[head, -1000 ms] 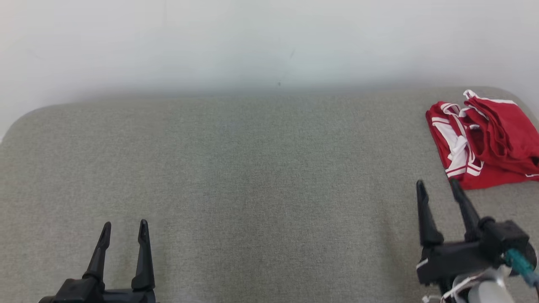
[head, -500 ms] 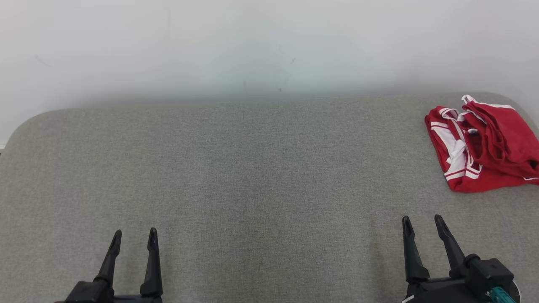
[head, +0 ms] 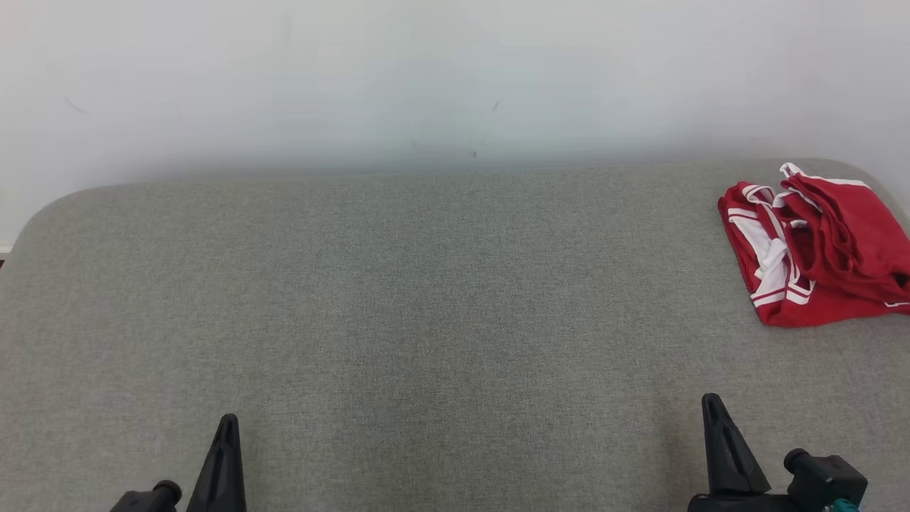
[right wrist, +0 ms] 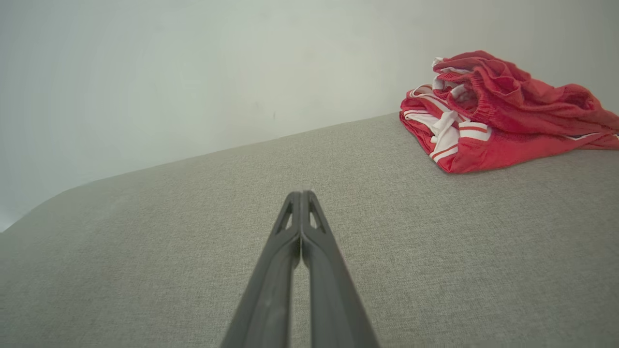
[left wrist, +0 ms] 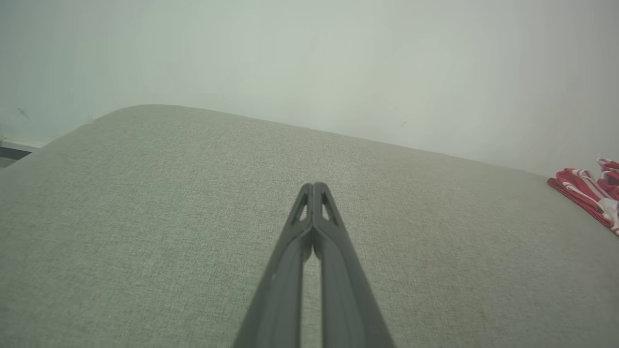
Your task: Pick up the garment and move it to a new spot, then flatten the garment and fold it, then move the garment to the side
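Note:
The garment [head: 817,249] is a red piece with white stripes, lying folded in a heap at the far right of the grey cushioned surface [head: 426,299]. It shows again in the right wrist view as the garment [right wrist: 498,116] at upper right, and as a sliver of garment [left wrist: 587,193] at the right edge of the left wrist view. My left gripper [head: 227,424] rests low at the lower left, shut and holding nothing; its tips [left wrist: 314,186] meet. My right gripper [head: 711,402] sits at the lower right, well short of the garment, shut on nothing, tips [right wrist: 301,194] pressed together.
A pale wall [head: 455,78] rises directly behind the grey surface. The surface has rounded corners at the far left [head: 50,206] and far right. A wide bare stretch of fabric lies between the two grippers.
Both grippers have gone from open to shut. The right gripper has drawn back from beside the garment toward the bottom of the head view; the left has dropped lower. The head camera shifted slightly.

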Controlling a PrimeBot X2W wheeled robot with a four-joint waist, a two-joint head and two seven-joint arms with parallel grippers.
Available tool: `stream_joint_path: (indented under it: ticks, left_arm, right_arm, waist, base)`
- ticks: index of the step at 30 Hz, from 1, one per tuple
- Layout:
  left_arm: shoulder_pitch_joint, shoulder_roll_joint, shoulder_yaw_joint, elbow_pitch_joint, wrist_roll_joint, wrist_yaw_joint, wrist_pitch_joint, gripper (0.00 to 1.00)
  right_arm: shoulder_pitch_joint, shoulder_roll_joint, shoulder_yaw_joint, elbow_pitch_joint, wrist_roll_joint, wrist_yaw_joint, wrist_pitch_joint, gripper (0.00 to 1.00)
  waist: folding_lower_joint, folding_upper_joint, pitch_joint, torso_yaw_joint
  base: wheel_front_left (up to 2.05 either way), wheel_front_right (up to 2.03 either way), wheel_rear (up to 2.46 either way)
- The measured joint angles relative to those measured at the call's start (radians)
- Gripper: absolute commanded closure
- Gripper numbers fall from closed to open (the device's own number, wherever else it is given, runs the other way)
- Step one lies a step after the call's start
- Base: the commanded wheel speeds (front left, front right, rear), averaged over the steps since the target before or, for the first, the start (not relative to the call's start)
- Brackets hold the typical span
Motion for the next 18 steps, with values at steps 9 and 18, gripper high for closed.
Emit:
stream_joint_path:
  ticks: [9,18]
  left_arm:
    - [-0.004,0.000,0.008,0.003,-0.171,0.000,0.043,1.00]
    - [-0.015,0.000,0.017,0.005,-0.315,0.000,0.080,1.00]
  right_arm:
    - [-0.008,-0.001,-0.010,0.000,0.172,0.000,0.038,1.00]
    - [-0.016,-0.002,-0.021,0.000,0.321,0.000,0.073,1.00]
  waist:
    - [0.0000,0.0000,-0.002,0.000]
    - [0.0000,0.0000,-0.004,0.000]
  base:
    - [0.00,0.00,0.00]
    - [0.00,0.00,0.00]
